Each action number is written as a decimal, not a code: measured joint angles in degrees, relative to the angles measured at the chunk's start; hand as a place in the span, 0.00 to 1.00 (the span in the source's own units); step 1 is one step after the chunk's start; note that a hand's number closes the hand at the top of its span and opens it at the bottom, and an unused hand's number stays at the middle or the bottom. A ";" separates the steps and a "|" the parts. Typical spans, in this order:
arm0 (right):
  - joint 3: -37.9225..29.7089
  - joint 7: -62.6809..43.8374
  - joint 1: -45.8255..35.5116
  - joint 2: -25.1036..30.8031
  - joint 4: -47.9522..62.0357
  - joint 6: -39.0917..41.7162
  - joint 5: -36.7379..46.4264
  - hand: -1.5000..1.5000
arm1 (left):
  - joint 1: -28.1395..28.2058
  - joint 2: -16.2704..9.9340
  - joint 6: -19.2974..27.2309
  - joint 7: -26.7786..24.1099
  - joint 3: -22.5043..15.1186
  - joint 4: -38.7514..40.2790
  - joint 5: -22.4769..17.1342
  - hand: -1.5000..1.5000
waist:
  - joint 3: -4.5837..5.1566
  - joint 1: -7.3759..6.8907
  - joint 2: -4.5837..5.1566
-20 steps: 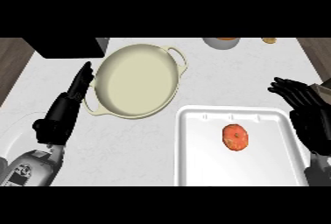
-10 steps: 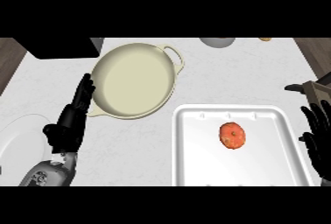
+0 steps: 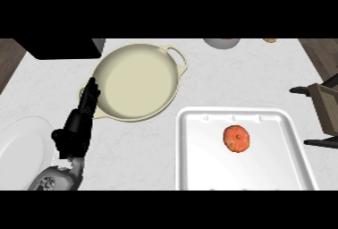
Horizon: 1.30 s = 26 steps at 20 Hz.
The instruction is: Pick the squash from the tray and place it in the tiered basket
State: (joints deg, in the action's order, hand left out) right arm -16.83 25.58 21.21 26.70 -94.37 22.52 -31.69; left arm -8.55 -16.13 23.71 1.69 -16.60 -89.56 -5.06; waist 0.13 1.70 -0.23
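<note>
The squash [image 3: 237, 138], orange and oval, lies on the white tray [image 3: 198, 117] at the lower right, near the tray's middle. Nothing touches it. My left hand [image 3: 74, 129] stands open at the lower left, fingers straight and pointing up along the left rim of a cream pan, far from the squash. At the right edge shows part of a brown frame with black feet, which looks like the tiered basket [image 3: 327, 106]; most of it is cut off. My right hand shows nowhere.
A wide cream pan [image 3: 135, 80] with two handles lies left of the tray. A white plate [image 3: 19, 144] sits at the far left, a black block [image 3: 63, 47] at the top left, a grey bowl [image 3: 221, 42] at the top.
My right hand, seen at the right edge before, has left the view. The brown frame shows more at the right edge. The left hand sits lower in the view, still open.
</note>
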 measured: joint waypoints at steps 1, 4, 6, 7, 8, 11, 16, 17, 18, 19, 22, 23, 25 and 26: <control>-0.58 -0.38 1.09 2.17 -1.40 -0.43 2.80 0.00 | 0.04 -0.25 -0.10 0.25 0.11 -0.29 -0.01 0.50 | 0.04 -0.03 -0.04; -1.74 -3.46 2.80 8.12 -6.79 -3.58 11.38 0.00 | -0.20 -0.03 -0.02 0.18 0.10 -0.17 0.16 0.50 | 0.21 -0.18 0.05; -1.77 -6.73 3.90 11.19 -11.22 -6.07 16.98 0.00 | -0.36 0.00 -0.06 0.49 -0.08 -0.15 0.37 0.50 | 0.29 -0.31 0.07; -1.38 -8.43 4.51 12.41 -13.45 -7.17 19.91 0.00 | -0.64 0.13 -0.05 0.50 -0.13 0.01 0.49 0.50 | 0.30 -0.34 0.11; -1.48 -11.02 4.91 13.80 -15.93 -8.12 21.92 0.00 | -0.98 0.20 0.08 0.98 -0.15 -0.23 0.60 0.50 | 0.30 -0.42 0.10; -0.39 -20.50 5.60 17.09 -23.95 -10.35 27.30 0.00 | -0.88 0.43 -0.08 0.77 -0.19 0.01 0.66 0.50 | 0.33 -0.92 0.18; 5.12 -40.30 3.22 20.04 -36.15 -12.24 32.92 0.00 | -0.95 1.07 -0.82 0.07 -0.51 0.63 0.85 0.50 | 0.21 -2.06 0.39; 6.74 -44.36 2.14 20.24 -38.16 -12.40 33.54 0.00 | -1.49 0.97 -1.19 0.27 -0.30 0.77 0.84 0.50 | 0.18 -2.17 0.41; 8.52 -48.50 0.44 20.50 -39.95 -12.68 34.18 0.00 | -1.57 1.25 -1.31 -0.19 -0.40 1.13 1.02 0.50 | 0.15 -2.39 0.45; 10.87 -51.94 -1.44 20.41 -40.96 -12.97 35.28 0.00 | -1.95 1.78 -1.26 -0.21 -0.51 1.50 1.26 0.50 | 0.13 -2.52 0.47; 17.06 -60.49 -7.36 19.51 -42.38 -12.93 38.38 0.00 | -3.52 2.51 -1.67 -0.27 0.40 3.06 1.61 0.50 | 0.04 -2.58 0.47; 18.87 -63.29 -9.05 19.41 -43.27 -12.47 39.29 0.00 | -3.24 2.73 -1.70 -0.04 0.29 2.60 1.81 0.50 | 0.02 -2.59 0.44; 22.77 -68.40 -13.28 18.61 -43.27 -11.58 40.71 0.00 | -2.07 3.15 -1.62 -0.15 -0.03 1.63 2.43 0.50 | 0.00 -2.71 0.40; 23.93 -70.16 -14.42 18.12 -43.22 -10.74 41.07 0.00 | -1.65 3.36 -1.72 0.14 -0.02 1.12 2.57 0.50 | -0.01 -2.60 0.37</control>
State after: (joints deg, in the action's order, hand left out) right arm 7.09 -44.58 6.79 44.82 -137.59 11.79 9.38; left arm -10.20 -12.77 21.98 1.83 -16.62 -88.44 -2.49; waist 0.12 -0.90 0.14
